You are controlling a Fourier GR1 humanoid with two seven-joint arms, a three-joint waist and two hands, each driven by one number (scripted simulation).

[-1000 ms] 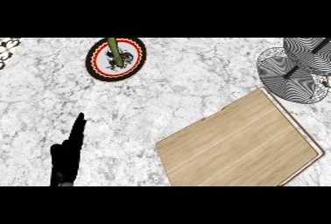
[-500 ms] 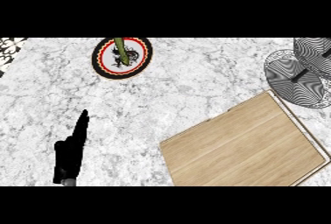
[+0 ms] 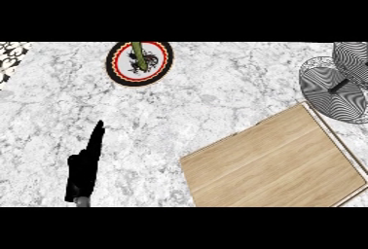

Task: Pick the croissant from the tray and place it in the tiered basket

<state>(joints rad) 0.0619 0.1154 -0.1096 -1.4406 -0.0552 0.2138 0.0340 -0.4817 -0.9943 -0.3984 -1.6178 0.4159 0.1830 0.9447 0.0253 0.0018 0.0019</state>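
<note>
The wooden tray (image 3: 273,160) lies flat at the lower right of the marble counter, and its top shows only bare wood. No croissant is visible anywhere in the head view. The tiered basket (image 3: 338,82), black wire with striped round tiers, stands at the right edge just beyond the tray's far corner. My left hand (image 3: 82,170) rests at the lower left with straight fingers pointing up and away, holding nothing, far from both tray and basket. My right hand does not show.
A round plate (image 3: 115,68) with a red and black rim sits at the top centre, with a green stick-like item (image 3: 140,56) across it. A patterned object (image 3: 10,58) peeks in at the top left edge. Bare marble lies between hand and tray.
My left hand has drifted slightly to the right, its fingers still straight. The plate also appears a little further right in the view. Tray and basket look a little further right too.
</note>
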